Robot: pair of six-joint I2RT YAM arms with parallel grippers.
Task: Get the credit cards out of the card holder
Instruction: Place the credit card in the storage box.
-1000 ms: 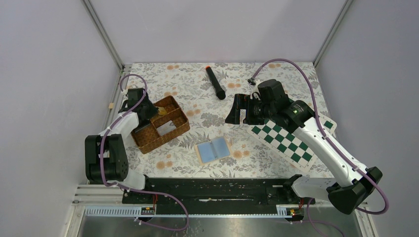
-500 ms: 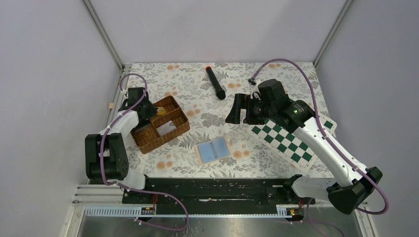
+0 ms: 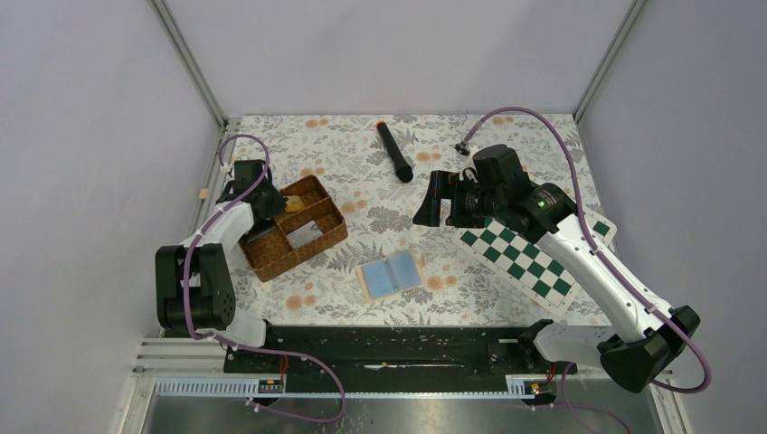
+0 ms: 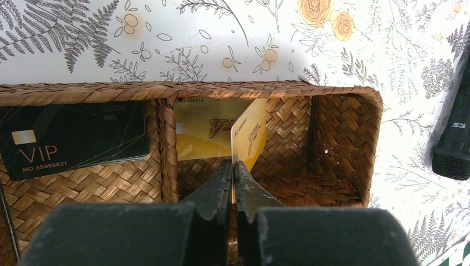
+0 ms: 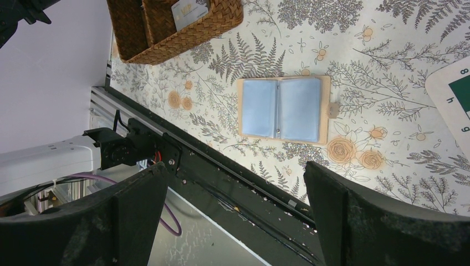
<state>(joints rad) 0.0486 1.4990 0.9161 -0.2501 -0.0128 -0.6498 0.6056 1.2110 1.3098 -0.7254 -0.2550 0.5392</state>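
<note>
While the left gripper (image 4: 233,173) pinches a gold card (image 4: 250,133) by one thin edge over the woven basket's (image 4: 346,94) back right compartment, it could twist or slip free; the opened card holder (image 5: 281,110) lies mid-table, the right gripper (image 3: 433,201) gaping empty.

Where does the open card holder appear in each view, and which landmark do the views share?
Top external: the card holder lies open at lower centre, right of the basket.
Left wrist: not in it; the basket fills the picture.
Right wrist: card holder at upper centre, basket at top left.
Shared landmark: the basket.
</note>
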